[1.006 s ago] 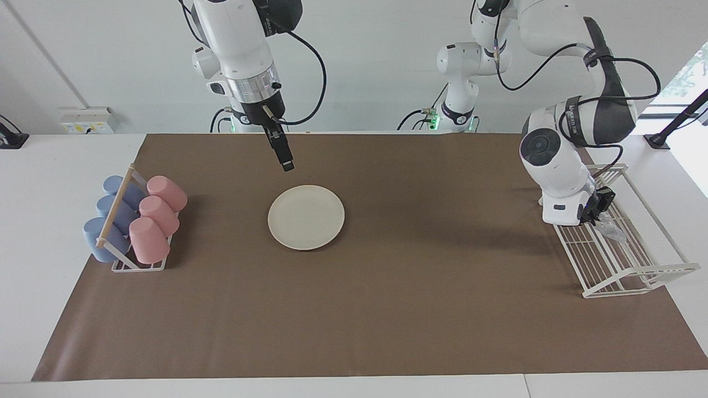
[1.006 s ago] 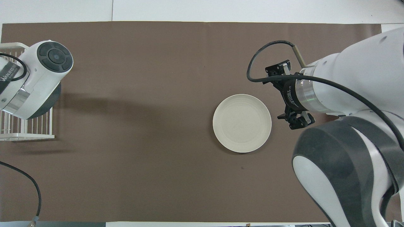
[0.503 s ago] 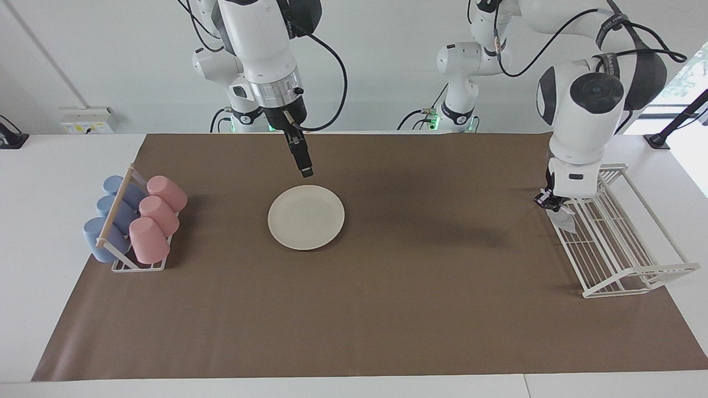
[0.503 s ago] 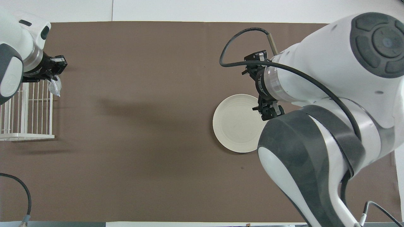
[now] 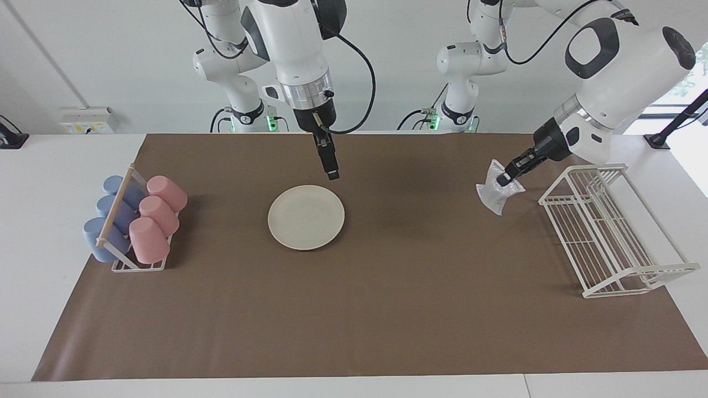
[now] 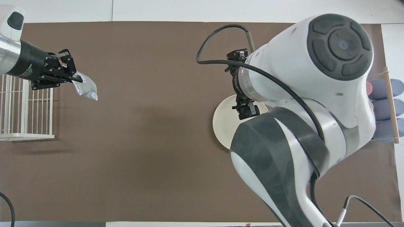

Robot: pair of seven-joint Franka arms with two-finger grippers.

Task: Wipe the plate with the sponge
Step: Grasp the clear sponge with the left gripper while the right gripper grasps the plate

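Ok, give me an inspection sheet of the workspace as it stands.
Surface: brown mat on white table.
Job's things: plate bare, mid-mat; sponge held in the air beside the wire rack.
Clutter: pink and blue cups in a holder, right arm's end.
Grippers: left gripper shut on sponge; right gripper open, above the plate's edge nearer the robots.
Cables: black cable on right arm.
Surroundings: wall socket.

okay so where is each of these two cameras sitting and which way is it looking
Facing view: high across the table, looking at both robots; both bases and parts of both arms show, the left gripper holding the sponge up.
Overhead view: high above the robots' end, looking steeply down and forward; the right arm's bulk hides part of the plate, with the right gripper over it.
Shared: plate, sponge, white wire rack, cup rack, both grippers, half a turn apart.
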